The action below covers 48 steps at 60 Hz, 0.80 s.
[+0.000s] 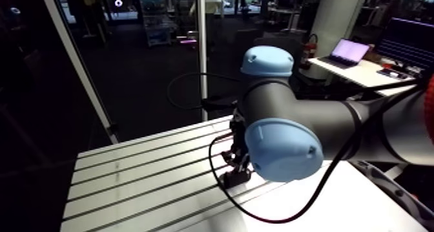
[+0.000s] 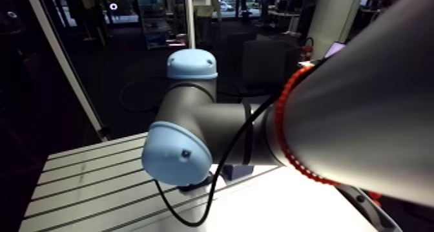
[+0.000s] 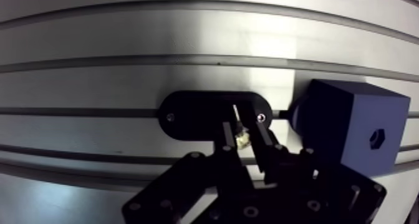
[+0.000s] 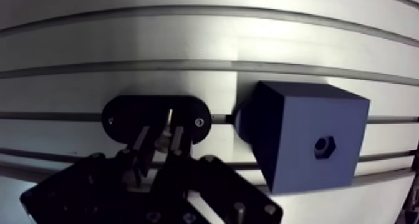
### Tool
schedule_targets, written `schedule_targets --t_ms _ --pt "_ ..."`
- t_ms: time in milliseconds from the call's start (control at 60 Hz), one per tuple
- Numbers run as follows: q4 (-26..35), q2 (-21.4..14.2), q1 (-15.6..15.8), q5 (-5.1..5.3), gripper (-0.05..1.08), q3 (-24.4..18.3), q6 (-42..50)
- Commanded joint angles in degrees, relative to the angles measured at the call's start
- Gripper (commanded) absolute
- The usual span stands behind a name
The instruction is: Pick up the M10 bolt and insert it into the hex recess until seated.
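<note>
In the wrist view my gripper (image 3: 243,134) is down over a black oval holder (image 3: 187,114) that lies on the slotted table. A small pale bolt (image 3: 242,138) stands between the two fingers (image 3: 265,136), which press close on it; its lower part is hidden. Beside the holder stands a dark blue cube (image 4: 305,139) with a hex recess (image 4: 324,146) in the face turned toward the camera. In the arm view the gripper (image 1: 234,175) sits low over the table, partly behind the arm's blue joint cap.
The aluminium table (image 1: 142,176) has long parallel slots running under the holder and the cube. Its far edge (image 1: 148,139) borders a dark floor. The arm's own elbow (image 2: 194,144) hides much of the table in the arm view.
</note>
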Motion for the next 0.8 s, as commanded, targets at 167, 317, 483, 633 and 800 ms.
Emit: schedule_targets --t_ms 167,317,483,633,800 --pt "0.2 0.1 -0.1 0.09 0.77 -0.2 -0.1" --pt "0.3 -0.5 -0.2 0.32 0.8 -0.5 -0.1" --pt "1.5 -1.2 -0.1 0.44 0.82 -2.1 -0.1" --pt "5.1 -3.5 0.0 0.78 0.85 -4.4 -0.1" --pt "11.9 -6.1 0.3 0.97 0.92 -8.5 1.0"
